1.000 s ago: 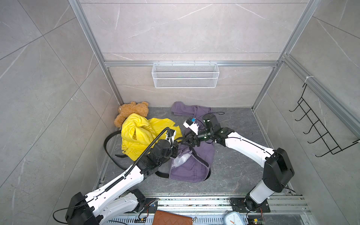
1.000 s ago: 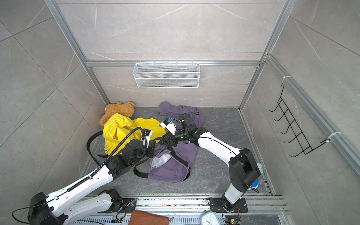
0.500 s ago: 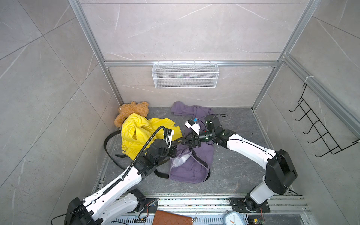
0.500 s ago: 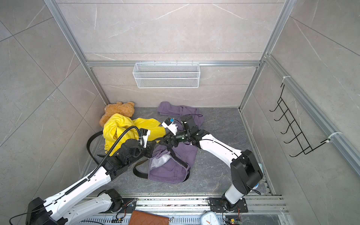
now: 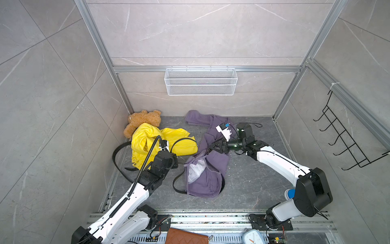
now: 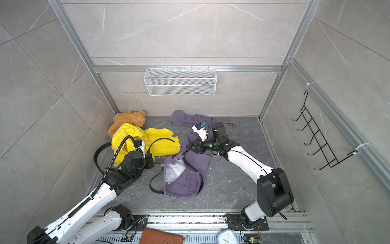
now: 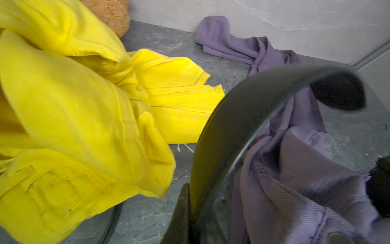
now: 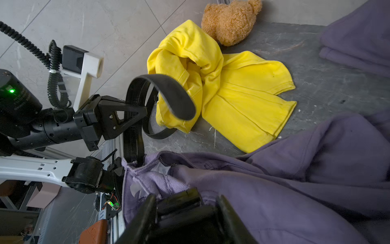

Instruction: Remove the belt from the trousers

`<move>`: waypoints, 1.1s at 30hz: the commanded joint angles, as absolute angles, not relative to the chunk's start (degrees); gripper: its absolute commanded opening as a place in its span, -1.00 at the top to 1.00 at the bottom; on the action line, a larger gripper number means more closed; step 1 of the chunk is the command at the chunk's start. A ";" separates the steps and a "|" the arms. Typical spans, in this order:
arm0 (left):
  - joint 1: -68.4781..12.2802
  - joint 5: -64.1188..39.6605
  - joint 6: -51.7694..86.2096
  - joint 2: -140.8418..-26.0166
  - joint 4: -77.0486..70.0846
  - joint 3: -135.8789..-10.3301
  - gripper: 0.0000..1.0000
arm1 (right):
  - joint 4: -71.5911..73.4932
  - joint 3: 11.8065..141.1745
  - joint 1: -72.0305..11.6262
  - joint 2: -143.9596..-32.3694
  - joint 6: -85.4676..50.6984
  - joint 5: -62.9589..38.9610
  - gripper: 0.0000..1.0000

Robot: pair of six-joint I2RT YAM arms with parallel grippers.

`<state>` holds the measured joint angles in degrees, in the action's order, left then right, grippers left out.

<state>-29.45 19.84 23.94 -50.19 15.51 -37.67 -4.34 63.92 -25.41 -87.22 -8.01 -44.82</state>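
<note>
While the left fingers (image 8: 124, 118) pinch the belt (image 8: 173, 97) tight, the right fingers (image 8: 145, 213) pinch the purple trousers (image 8: 274, 190) near it.

Pale grey marbled tile walls (image 5: 190, 31) close in three sides, edged by aluminium rails (image 5: 98, 42); the floor (image 5: 253, 186) is dark grey stone; a white wire basket (image 5: 200, 84) hangs on the back wall; a black hook rack (image 5: 347, 145) hangs on the right-hand wall; the light is even and soft.

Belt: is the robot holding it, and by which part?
The left end effector grips the black belt near its free end, just outside the purple trousers.
</note>
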 commanded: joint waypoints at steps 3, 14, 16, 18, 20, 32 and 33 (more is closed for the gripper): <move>-28.46 26.03 24.48 -48.45 19.94 -37.59 1.00 | -4.99 64.24 -24.13 -85.59 -7.57 -39.39 1.00; -27.47 21.23 19.19 -57.78 11.13 -41.18 1.00 | -17.49 73.68 -25.63 -91.99 -3.59 -40.59 -0.34; -26.89 21.60 18.01 -59.63 10.81 -42.37 0.88 | -19.95 73.38 -25.66 -91.45 -2.72 -39.12 -0.46; -26.25 20.59 16.77 -61.64 10.63 -43.85 0.78 | -21.47 72.32 -25.69 -90.69 -2.52 -37.91 -0.53; -26.02 19.25 15.94 -62.77 9.59 -44.59 0.66 | -22.03 70.61 -25.69 -89.81 -3.11 -36.65 -0.57; -28.37 16.42 19.05 -62.80 17.96 -48.88 -0.03 | -26.83 61.97 -35.22 -89.36 -0.81 -23.41 -0.65; -28.58 15.53 19.38 -63.25 18.55 -49.26 -0.04 | -27.02 61.37 -35.78 -89.39 -1.25 -21.87 -0.65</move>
<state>-27.55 17.89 18.63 -63.68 16.47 -46.02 -24.53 62.87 -34.89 -90.24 -1.67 -27.88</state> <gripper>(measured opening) 0.519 0.823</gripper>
